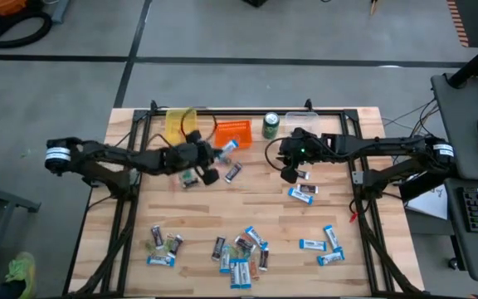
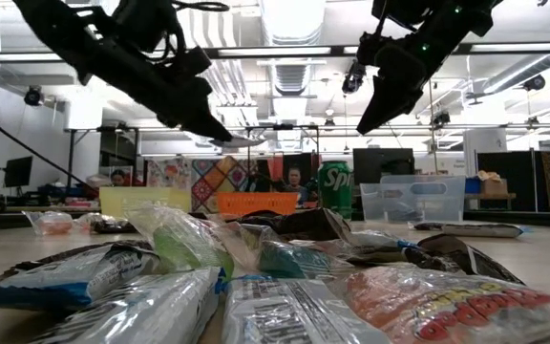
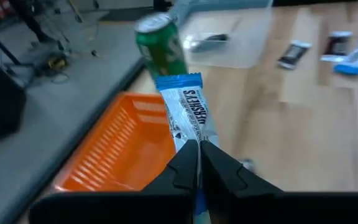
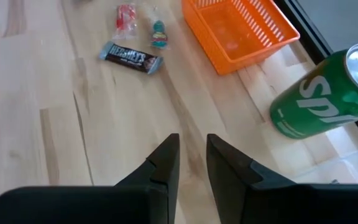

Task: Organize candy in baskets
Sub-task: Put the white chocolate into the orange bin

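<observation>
My left gripper (image 3: 199,149) is shut on a blue-and-white candy bar (image 3: 188,109) and hangs in the air just near of the orange basket (image 1: 233,130). The yellow basket (image 1: 181,119) stands to the orange one's left and the clear basket (image 1: 301,122) at the far right. My right gripper (image 4: 192,146) hovers over bare wood near the clear basket, its fingers a narrow gap apart with nothing between them. A dark bar (image 4: 131,58) and two tiny sweets (image 4: 158,34) lie near the orange basket. Several more pieces of candy (image 1: 243,249) lie along the table's near side. My left gripper pinches the blue-and-white bar by its near end (image 3: 192,138) between its two fingers. The fingers come from the table's left, slanting down, and lie along the bar. The bar sticks out ahead of the fingertips, lifted clear of the table, its far end by the orange basket's rim.
A green soda can (image 1: 271,124) stands between the orange and clear baskets. Blue-and-white bars (image 1: 301,193) lie right of centre below my right gripper. Black frame rails (image 1: 357,178) run along the table's sides and far edge. Bare wood lies at the table's middle.
</observation>
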Available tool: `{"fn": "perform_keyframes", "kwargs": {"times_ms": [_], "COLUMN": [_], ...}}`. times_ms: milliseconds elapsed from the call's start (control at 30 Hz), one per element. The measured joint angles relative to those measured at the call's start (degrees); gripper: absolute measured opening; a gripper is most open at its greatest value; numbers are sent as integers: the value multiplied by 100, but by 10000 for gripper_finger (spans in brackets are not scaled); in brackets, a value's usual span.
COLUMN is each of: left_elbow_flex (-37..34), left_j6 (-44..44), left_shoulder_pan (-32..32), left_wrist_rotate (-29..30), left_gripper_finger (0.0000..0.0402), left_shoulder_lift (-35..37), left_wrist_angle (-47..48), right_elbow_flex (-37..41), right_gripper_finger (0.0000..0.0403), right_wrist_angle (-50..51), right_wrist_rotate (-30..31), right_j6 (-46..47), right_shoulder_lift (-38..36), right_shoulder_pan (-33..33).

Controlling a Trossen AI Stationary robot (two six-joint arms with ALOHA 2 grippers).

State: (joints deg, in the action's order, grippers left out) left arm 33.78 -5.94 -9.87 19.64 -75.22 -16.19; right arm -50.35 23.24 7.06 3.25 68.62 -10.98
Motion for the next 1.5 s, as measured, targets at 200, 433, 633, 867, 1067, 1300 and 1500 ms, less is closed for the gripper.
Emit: {"fn": "perform_keyframes", "kwargs": {"times_ms": [200,433,633,867,1067,1300,1500], "left_elbow_flex": [704,1562,2191,2515,2522,2522,2522], "left_j6": [-1549,-2661,-3109,-3278,-3176,-3071,-2955], "left_shoulder_pan": [-1256,-2176,-2428,-2537,-2616,-2623,-2618], "left_wrist_rotate": [-1469,-2706,-2979,-3124,-3042,-2756,-2758], "left_gripper_finger": [0,0,0,0,0,13,45], "left_shoulder_lift": [-180,-904,-1715,-2366,-2506,-2518,-2518], "left_wrist_angle": [1168,1696,1819,2104,2070,1986,1986], "right_elbow_flex": [0,11,40,96,103,107,107], "right_gripper_finger": [64,64,63,63,63,63,63], "right_wrist_angle": [-1,0,-2,-2,0,-2,-2], "right_wrist_rotate": [39,47,47,49,48,47,47], "right_j6": [-10,-22,-22,-10,17,126,131], "right_shoulder_lift": [0,0,0,0,2,4,4], "right_shoulder_pan": [-1,-1,-1,-1,-1,-1,-1]}}
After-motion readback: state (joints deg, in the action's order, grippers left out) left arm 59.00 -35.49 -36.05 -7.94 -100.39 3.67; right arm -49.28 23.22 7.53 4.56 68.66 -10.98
